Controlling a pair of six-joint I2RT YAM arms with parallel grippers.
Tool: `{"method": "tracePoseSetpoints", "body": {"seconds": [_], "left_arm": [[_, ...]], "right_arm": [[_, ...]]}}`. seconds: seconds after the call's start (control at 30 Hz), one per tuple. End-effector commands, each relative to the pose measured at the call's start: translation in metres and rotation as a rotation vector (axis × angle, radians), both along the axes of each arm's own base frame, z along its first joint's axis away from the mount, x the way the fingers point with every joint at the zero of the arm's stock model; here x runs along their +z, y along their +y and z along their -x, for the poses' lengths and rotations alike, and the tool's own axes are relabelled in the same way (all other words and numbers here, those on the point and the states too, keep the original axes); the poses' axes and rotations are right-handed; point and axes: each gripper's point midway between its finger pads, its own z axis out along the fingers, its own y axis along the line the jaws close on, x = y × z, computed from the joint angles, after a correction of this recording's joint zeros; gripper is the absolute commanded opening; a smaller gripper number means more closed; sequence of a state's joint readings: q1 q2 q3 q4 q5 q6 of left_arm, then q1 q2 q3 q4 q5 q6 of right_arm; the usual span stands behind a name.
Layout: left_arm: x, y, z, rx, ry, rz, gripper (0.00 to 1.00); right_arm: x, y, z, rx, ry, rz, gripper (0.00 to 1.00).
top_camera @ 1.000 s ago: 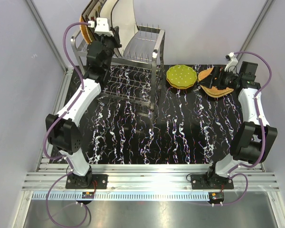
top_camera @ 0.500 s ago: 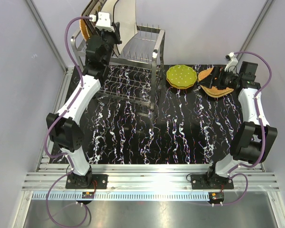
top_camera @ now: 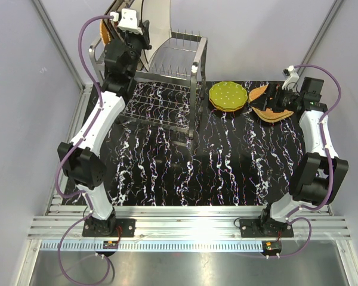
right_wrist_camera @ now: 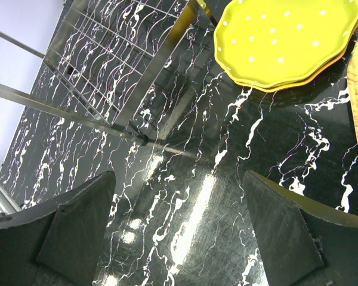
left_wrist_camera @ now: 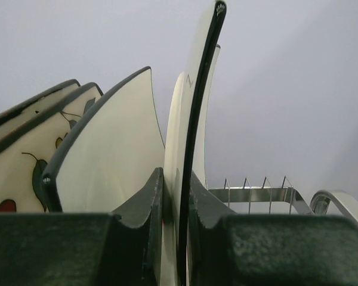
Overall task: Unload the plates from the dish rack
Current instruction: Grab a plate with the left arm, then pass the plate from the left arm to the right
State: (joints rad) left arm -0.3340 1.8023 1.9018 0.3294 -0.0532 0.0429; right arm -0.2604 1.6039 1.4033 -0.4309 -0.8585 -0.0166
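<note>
- A square cream plate [left_wrist_camera: 174, 137] with a dark rim stood on edge above the top tier of the dish rack [top_camera: 167, 77]. Its lower edge was hidden behind the fingers, so I cannot tell whether it sat between the prongs.
- The left gripper [left_wrist_camera: 175, 179] was closed nearly all the way on that plate, with one finger pressed on each face near its bottom edge.
- More cream plates [left_wrist_camera: 113, 143] leaned just to its left in the wrist view, the outermost showing painted stems and a red flower.
- An orange wicker plate [top_camera: 107, 36] stood upright at the rack's left end.
- The rack occupied the far left corner of the black marbled worktop [top_camera: 227, 161], and its lower grid shelf was bare.
- A stack of green dotted plates [top_camera: 228, 95] lay flat near the far edge, right of centre and just beside the rack's right posts.
- Two wicker plates [top_camera: 258, 92] lay near the far right corner, close beside the green stack.
- The right gripper [right_wrist_camera: 179, 185] hung over those wicker plates, its jaws spread wide and holding nothing.
</note>
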Motion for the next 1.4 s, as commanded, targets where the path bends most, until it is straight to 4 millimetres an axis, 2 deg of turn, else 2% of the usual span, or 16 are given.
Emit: {"method": "tracePoseSetpoints", "body": {"seconds": [0.0,0.73,1.37], "left_arm": [[0.143,0.019,0.083,-0.041,-0.442,0.128,0.00],[0.156,0.026,0.094,-0.002,-0.473,0.094,0.00],[0.176,0.031,0.117,-0.042,-0.520,0.174,0.00]], "right_arm": [[0.023,0.004,0.002,0.022,-0.075,-0.004,0.95],[0.023,0.004,0.002,0.022,-0.076,-0.003,0.95],[0.023,0.005,0.003,0.023,-0.076,-0.004,0.96]]}}
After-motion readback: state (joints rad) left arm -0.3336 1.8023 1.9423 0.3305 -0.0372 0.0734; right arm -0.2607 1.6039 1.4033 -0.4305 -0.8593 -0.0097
